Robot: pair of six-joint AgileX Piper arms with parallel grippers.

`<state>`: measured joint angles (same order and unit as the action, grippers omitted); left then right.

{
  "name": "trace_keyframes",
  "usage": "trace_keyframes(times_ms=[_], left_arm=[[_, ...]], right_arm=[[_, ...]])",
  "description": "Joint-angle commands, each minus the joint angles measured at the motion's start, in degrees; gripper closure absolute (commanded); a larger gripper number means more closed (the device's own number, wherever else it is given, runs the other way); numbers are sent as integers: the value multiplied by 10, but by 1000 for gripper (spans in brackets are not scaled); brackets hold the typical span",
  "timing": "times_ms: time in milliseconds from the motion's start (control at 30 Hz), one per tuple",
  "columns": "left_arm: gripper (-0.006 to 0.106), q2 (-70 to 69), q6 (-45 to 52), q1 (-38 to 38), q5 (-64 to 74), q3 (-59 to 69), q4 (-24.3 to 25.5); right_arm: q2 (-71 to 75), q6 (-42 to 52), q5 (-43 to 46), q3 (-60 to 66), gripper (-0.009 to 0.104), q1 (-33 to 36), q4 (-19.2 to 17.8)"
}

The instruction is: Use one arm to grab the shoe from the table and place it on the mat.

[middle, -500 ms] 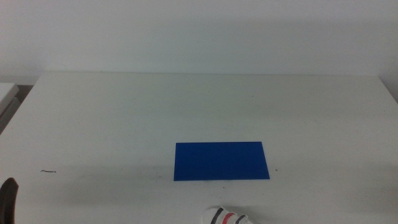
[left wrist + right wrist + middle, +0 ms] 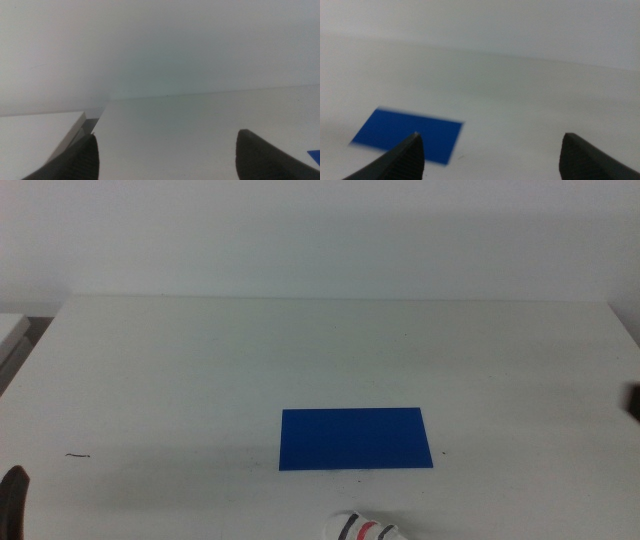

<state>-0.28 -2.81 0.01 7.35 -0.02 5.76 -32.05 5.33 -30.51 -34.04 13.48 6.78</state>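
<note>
The deep-blue mat (image 2: 355,438) lies flat on the white table (image 2: 200,370), slightly right of centre. The white shoe (image 2: 362,529) with black and red straps lies at the picture's bottom edge, just in front of the mat, partly cut off. My left gripper (image 2: 12,500) shows as a dark sliver at the bottom left corner; in the left wrist view (image 2: 165,152) its jaws stand wide apart and empty. My right arm shows as a small dark piece at the right edge (image 2: 633,400); in the right wrist view its gripper (image 2: 490,155) is open and empty, with the mat (image 2: 407,135) ahead.
A small dark scrap (image 2: 78,455) lies on the table at the left. A second white surface (image 2: 40,132) stands beside the table's left edge, with a narrow gap between them. A white wall rises behind the table.
A dark piece of my right arm has come into the middle view at the right edge. The left gripper's sliver has not moved. Shoe and mat have not moved.
</note>
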Motion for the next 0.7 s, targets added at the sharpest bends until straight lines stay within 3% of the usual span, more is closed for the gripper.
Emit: trace_keyframes(times_ms=[0, 133, 233, 500, 667], left_arm=[[7, 3, -1, 0, -7, 0, -2], [7, 3, -1, 0, -7, 0, -2], [7, 3, -1, 0, -7, 0, -2], [7, 3, -1, 0, -7, 0, -2], [7, 3, -1, 0, -7, 0, -2]], right_arm=[[-100, 23, -56, -73, 5, 56, 0], [-276, 86, -224, -201, 5, 169, -24], [-383, 159, -308, -272, 5, 230, -23], [-533, 142, -310, -311, 5, 324, -24], [-584, 135, -266, -311, 5, 361, -29]])
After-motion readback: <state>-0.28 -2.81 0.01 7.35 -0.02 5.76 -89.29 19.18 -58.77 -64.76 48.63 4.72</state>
